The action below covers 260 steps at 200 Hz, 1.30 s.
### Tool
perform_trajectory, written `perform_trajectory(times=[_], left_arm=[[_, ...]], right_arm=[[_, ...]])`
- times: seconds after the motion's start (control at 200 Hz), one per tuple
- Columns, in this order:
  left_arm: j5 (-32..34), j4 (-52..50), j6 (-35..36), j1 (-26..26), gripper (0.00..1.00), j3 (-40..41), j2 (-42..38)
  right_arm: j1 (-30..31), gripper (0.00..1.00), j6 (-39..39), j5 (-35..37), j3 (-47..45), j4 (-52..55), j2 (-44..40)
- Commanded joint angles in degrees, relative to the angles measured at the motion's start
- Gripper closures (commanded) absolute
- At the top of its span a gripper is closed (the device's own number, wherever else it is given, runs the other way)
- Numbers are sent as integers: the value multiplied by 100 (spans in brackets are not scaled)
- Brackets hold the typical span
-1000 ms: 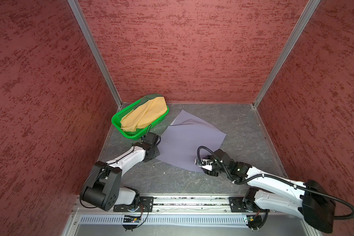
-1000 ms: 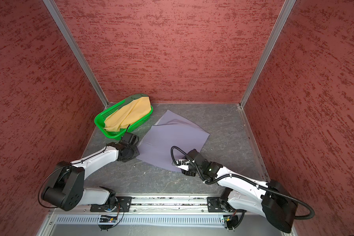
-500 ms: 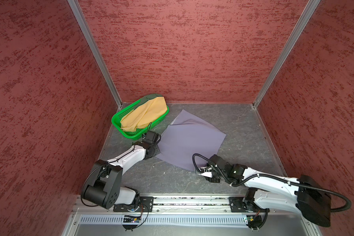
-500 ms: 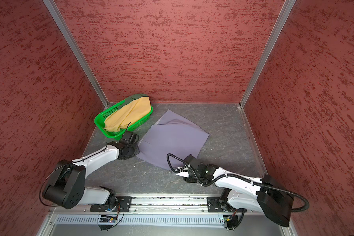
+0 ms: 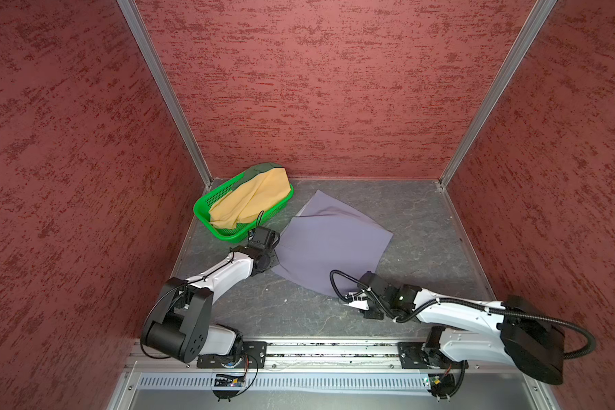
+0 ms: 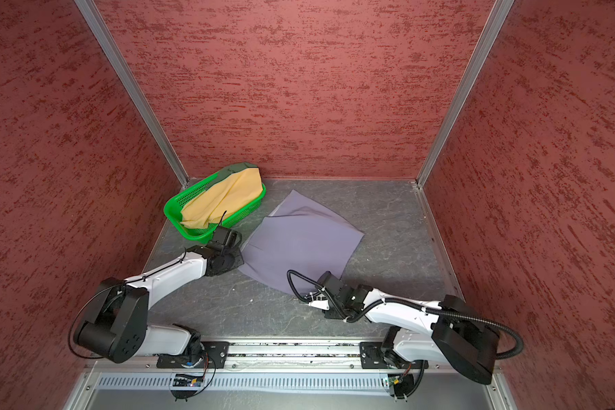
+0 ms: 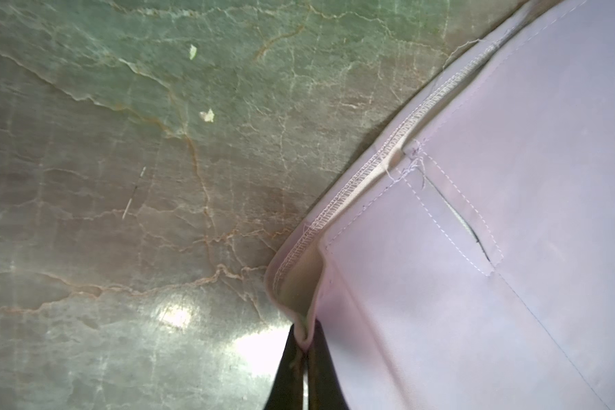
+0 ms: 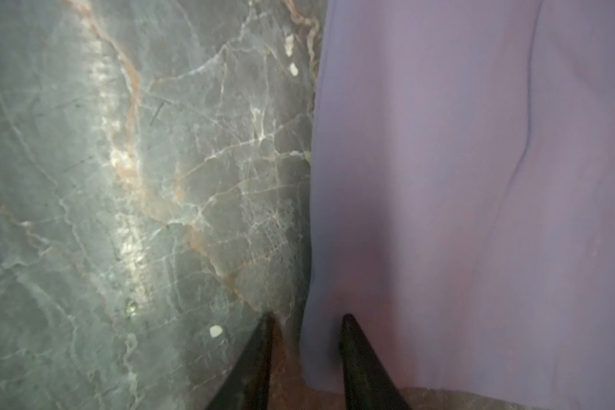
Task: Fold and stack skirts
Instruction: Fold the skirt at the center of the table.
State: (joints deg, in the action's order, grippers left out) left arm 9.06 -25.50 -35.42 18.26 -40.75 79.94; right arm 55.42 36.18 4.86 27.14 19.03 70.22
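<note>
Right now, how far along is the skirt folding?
Done: the lavender-grey cloth skirt lies spread on the grey marbled table. In hand: the left gripper is shut on its hem; the right gripper straddles its near corner, jaws apart. Remaining: nothing folded; the mustard-yellow cloth skirt and dark green cloth skirt sit in the bright green plastic basket.

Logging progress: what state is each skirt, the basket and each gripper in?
basket: upright, holding two skirts.
lavender skirt: spread flat on the table, unfolded.
mustard skirt: crumpled in the basket.
dark green skirt: in basket, mostly under the mustard one.
left gripper: shut on the lavender skirt's edge.
right gripper: open, astride that skirt's edge.
</note>
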Motion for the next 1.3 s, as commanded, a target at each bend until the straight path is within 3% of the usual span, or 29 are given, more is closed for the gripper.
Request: perform_trajectory(times=[0.0, 0.215, 0.311, 0.586, 1.012, 1.157, 1.298], left_arm=[[-1, 157, 98, -42, 100, -73, 58], [-18, 192, 105, -51, 100, -73, 43], [-78, 189, 125, -60, 100, -82, -5], [-107, -155, 197, -43, 100, -207, -464], [184, -1586, -69, 81, 100, -420, -2223], [204, -1860, 79, 107, 100, -844, -2566], [-35, -1707, 301, 100, 100, -1241, -2422]], right_arm=[[39, 72, -15, 159, 51, 23, 133], [39, 87, -24, 243, 133, 98, 396], [31, 100, 11, 242, 215, 219, 521], [26, 100, 365, -10, 342, 756, 203], [39, 100, 538, -1488, 812, 1313, -807], [22, 100, 346, -1414, 1006, 1369, -1245], [-95, 100, 206, -1151, 1142, 1372, -1388]])
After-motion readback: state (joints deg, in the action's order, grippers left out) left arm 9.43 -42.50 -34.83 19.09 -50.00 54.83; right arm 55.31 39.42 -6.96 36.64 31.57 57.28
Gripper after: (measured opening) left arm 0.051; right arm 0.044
